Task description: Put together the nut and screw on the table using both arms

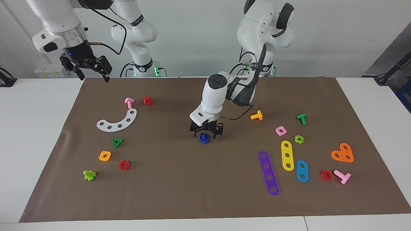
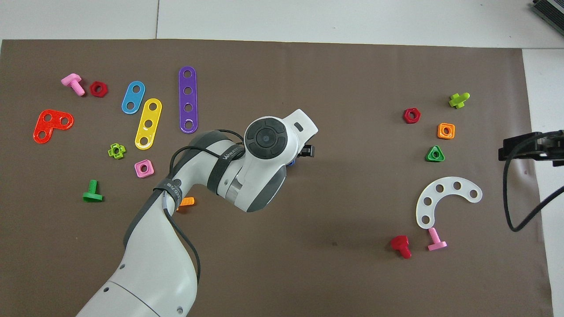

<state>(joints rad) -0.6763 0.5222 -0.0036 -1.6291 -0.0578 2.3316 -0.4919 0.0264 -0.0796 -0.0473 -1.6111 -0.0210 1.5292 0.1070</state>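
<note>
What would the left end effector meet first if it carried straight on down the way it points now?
Most likely the blue piece standing on the brown mat: the left end effector points straight down over it, fingers either side. Whether they already touch it is unclear.

A plain pale wall [image 1: 192, 38] rises at the robots' end of the white table [image 1: 32, 128], evenly lit, with dark equipment [image 1: 393, 70] at one corner.

Toy parts scattered on the mat — purple strip [image 1: 268, 173], yellow strip [image 1: 287, 155], orange heart plate [image 1: 342, 153], white arc [image 1: 117, 121], pink nut [image 1: 281, 130].
</note>
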